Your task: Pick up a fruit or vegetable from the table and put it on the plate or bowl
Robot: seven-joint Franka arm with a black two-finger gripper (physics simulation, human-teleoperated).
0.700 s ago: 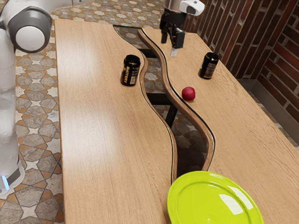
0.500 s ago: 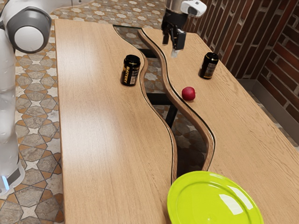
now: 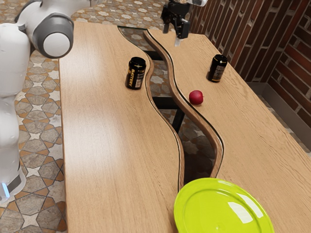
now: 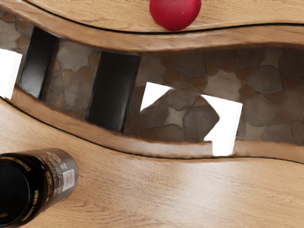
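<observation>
- Gripper (image 3: 176, 32): high over the far end of the table (image 3: 107, 145), above the slab on the exterior view's right and close to its wavy inner edge. Fingers point down, parted a little, w/ nothing between them, so no hold on anything.
- Apple (image 3: 196, 97): small, red, sits on that same right-hand slab, right at the wavy edge beside the gap (image 3: 194, 141). Approx 5 o'clock from the gripper, well apart from it.
- Wrist view: apple (image 4: 175, 12) sits on the lip of its slab. The black can (image 4: 33, 185) stands across the gap on the other slab.
- Plate (image 3: 218, 209): lime green, at the near end of the table, approx 6 o'clock from the apple and well apart. Its rim covers the near end of the gap.
- Table: two light-wood slabs w/ the winding gap between. Patterned floor (image 3: 36, 111) tiles show through it.
- Black can (image 3: 135, 73): yellow lettering, upright on the left-hand slab near its wavy edge. Approx 10 o'clock from the apple, gap between them.
- 2nd can (image 3: 216, 68): also black, upright on the right-hand slab. Approx 1 o'clock from the apple, near but not touching.
- Arm (image 3: 48, 34): white w/ a grey joint, at the exterior view's left, reaching toward 1 o'clock.
- Brick wall (image 3: 282, 43): runs along the table's right side.
</observation>
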